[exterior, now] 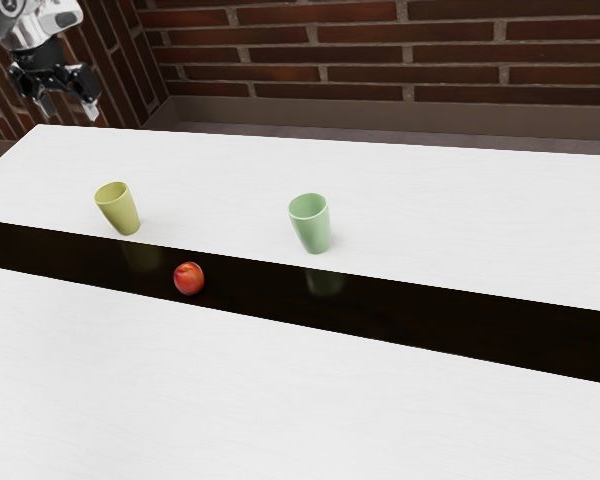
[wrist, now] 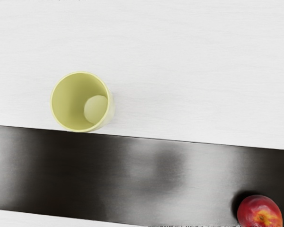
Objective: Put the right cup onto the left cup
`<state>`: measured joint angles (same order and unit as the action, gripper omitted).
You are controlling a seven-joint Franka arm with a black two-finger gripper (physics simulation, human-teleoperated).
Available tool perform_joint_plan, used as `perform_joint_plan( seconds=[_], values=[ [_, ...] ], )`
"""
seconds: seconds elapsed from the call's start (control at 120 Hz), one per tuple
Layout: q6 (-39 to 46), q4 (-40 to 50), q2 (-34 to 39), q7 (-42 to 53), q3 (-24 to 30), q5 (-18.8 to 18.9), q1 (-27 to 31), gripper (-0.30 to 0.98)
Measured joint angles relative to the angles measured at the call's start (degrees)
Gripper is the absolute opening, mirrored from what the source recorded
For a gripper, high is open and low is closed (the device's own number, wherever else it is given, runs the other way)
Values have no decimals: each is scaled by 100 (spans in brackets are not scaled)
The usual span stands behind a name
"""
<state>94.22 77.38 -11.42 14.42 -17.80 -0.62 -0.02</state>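
My gripper (exterior: 69, 108) is up high, by the table's (exterior: 310, 400) end at the exterior view's left. Its two fingers (exterior: 92, 112) are wide apart. The yellow cup (exterior: 122, 212) is the one nearer to me. It stands on the white top, lower than my gripper and out in front, well apart from it. I can look down into it with my wrist view. The green cup (exterior: 313, 230) stands up too, farther out from me, toward the exterior view's right. Both cups are near the black stripe (exterior: 430, 313). A red peach (exterior: 189, 279) sits on the stripe, closer to the yellow cup than to the green one.
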Motion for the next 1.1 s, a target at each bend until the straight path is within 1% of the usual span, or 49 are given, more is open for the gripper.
perform_joint_plan(
  seconds=[0.158, 0.333, 0.392, 0.442, 0.533, 0.625, 0.833, 1.008, 1.1],
  values=[
    [-12, 32, -111, 113, -3, -62, -568, 67],
    [347, -32, -814, -276, 195, -81, -1220, 67],
    [512, 11, -974, -502, 255, -167, -1363, 67],
    [626, 218, -947, -771, 274, -252, -1508, 67],
    [947, 1015, -621, -1318, 316, -340, -1806, 67],
    [1315, 1231, -679, -1820, 515, -369, -1954, 67],
    [1778, 697, -1345, -2686, 739, -271, -2120, 67],
    [1909, 69, -2044, -3210, 792, -272, -2126, 67],
    [1927, -96, -2267, -3429, 823, -280, -2125, 67]
  ],
)
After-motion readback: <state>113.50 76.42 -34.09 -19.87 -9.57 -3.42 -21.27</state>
